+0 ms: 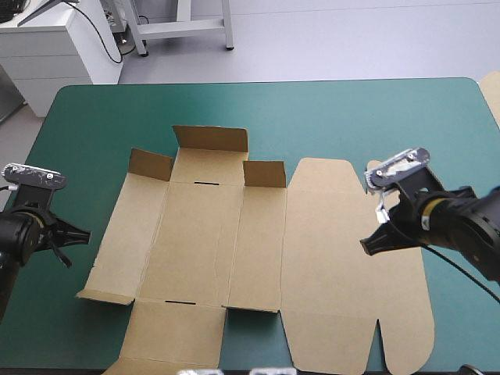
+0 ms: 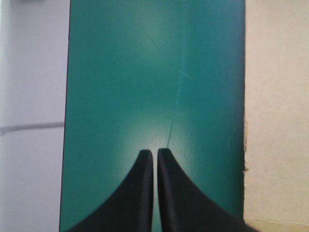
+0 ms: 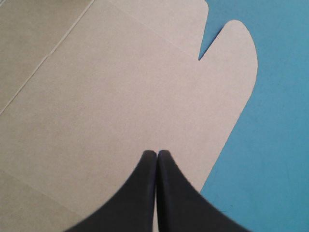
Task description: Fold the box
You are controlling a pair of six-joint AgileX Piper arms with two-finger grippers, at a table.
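High view has my left gripper (image 1: 78,233) sitting off the left side of the box (image 1: 234,234), over bare teal-green cover (image 1: 351,117) between the table's left edge and the board. In the left wrist view that gripper (image 2: 155,153) has its black fingers pinched together with only a sliver between them and nothing in them, and the pale strip beside them looks like the box's (image 2: 275,96) left edge. The box itself lies in the middle of the table, mostly still a flat brown sheet. The far flap (image 1: 211,139) and the two small tabs (image 1: 151,164) either side of it are tipped up a bit, the near left corner is lifting slightly, and the big lid panel (image 1: 336,258) with the rounded ears lies flat to the right. My right gripper (image 1: 367,248) hangs over that lid panel, and the right wrist view shows it (image 3: 157,154) clenched and empty too, with plain board (image 3: 120,96) under it and one rounded ear (image 3: 236,43) ahead. So I'd say we're right at the start, no walls properly up or tucked yet. Next move, I reckon, is to part the fingers, drop low and get under a side panel's edge, probably one arm pinning the base so the sheet doesn't skate around.
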